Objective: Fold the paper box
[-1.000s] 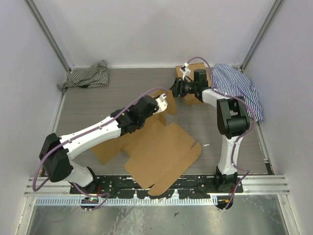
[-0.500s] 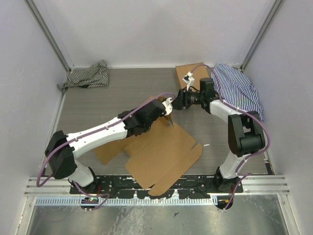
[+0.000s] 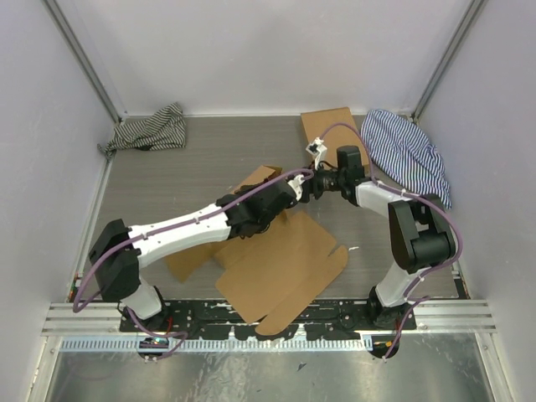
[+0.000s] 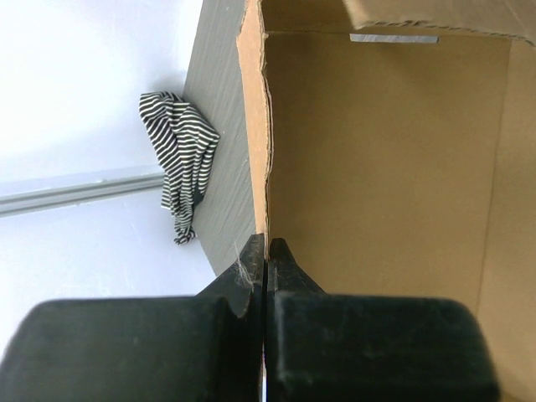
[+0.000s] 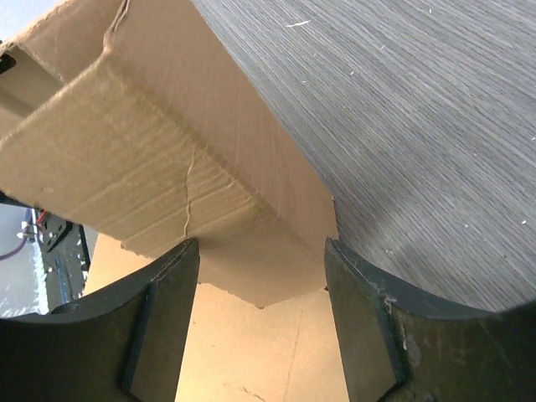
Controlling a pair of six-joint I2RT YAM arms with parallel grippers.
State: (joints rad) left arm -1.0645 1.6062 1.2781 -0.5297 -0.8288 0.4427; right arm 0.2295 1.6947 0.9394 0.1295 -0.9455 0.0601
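Left gripper (image 4: 266, 249) clamps the paper box (image 4: 385, 167) by its edge, propping that wall upright. Right gripper (image 5: 260, 251) gapes astride the cardboard, gripping nothing.

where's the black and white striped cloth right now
In the top view the black and white striped cloth lies in the far left corner of the table, by the back wall, left of the smaller cardboard box.

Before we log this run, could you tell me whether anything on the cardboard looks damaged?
Yes: the paper box flap ahead of the right gripper carries a crooked crease, and the edge pinched by the left gripper looks ragged.
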